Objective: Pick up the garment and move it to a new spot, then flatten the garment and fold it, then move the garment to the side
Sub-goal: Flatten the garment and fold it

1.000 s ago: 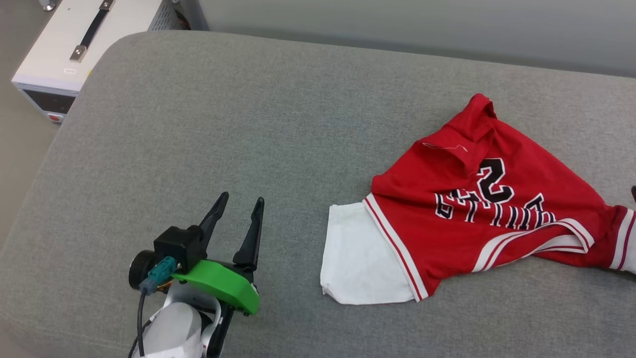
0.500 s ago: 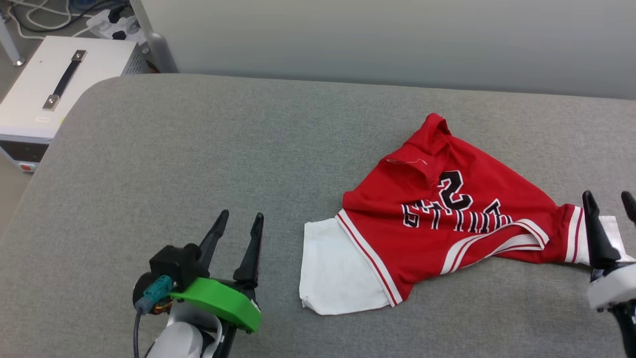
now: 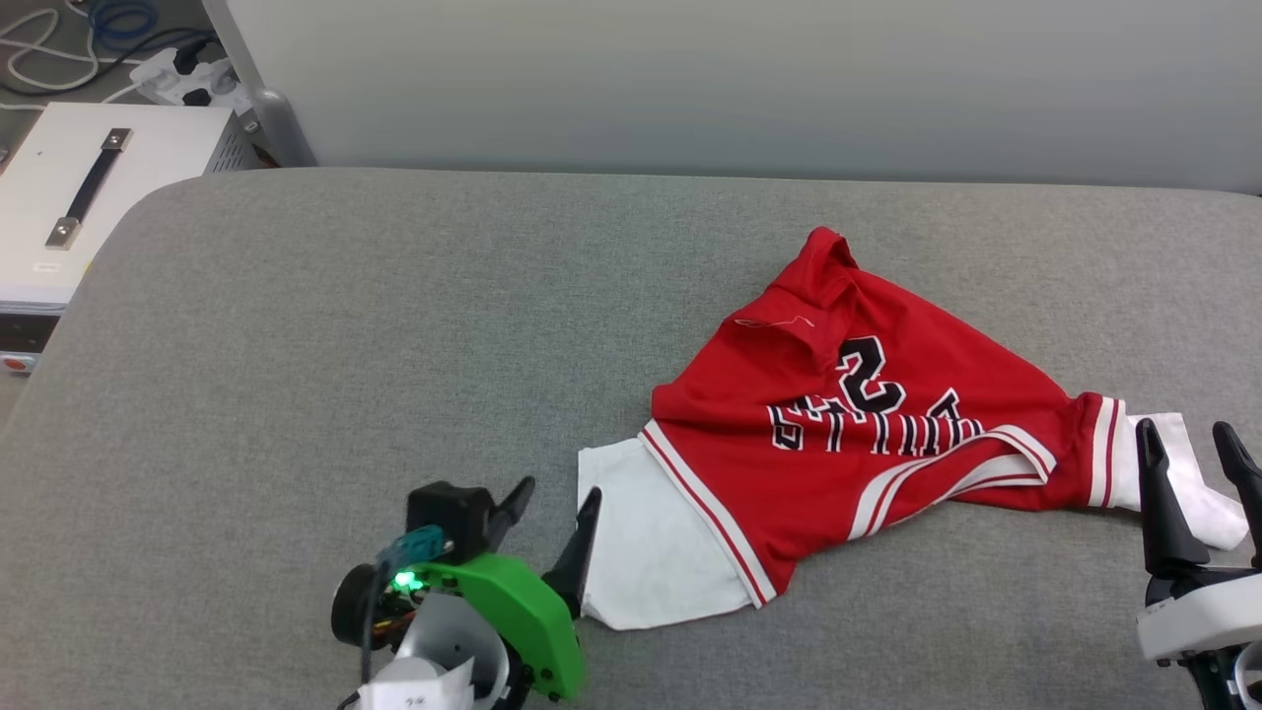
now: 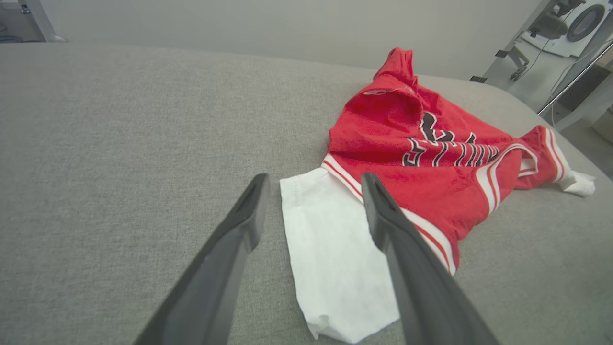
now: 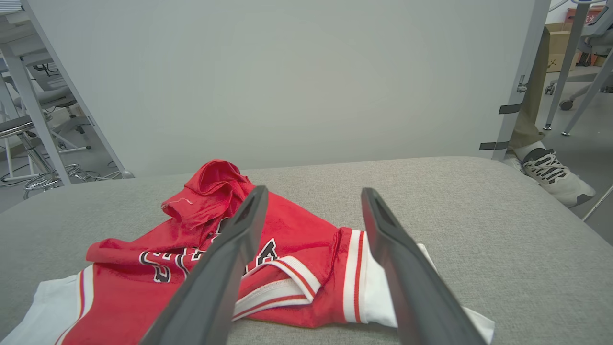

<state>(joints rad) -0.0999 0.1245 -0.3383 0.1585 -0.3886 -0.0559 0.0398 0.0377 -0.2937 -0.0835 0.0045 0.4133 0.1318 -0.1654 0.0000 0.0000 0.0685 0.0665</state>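
Note:
The garment [image 3: 848, 414] lies crumpled on the grey padded surface [image 3: 394, 325], right of centre: a red jersey with black lettering, one white sleeve [image 3: 656, 552] spread at its near left and the other white sleeve [image 3: 1188, 483] at its right end. My left gripper [image 3: 557, 503] is open and empty, its fingertips at the left sleeve's edge [image 4: 330, 249]. At the lower right my right gripper [image 3: 1188, 444] is open beside the right sleeve [image 5: 383, 292]. The garment [image 5: 215, 230] bunches up at its far end.
A white box with a black handle [image 3: 89, 187] sits on the floor off the surface's left edge, with cables [image 3: 59, 39] behind it. A pale wall [image 3: 739, 79] backs the surface. A person's shoe [image 5: 555, 175] stands on the floor beyond the right edge.
The head camera has swung, shifting the whole picture left and down. My left gripper has moved right, up to the white sleeve's edge. My right gripper has come further into view by the other sleeve.

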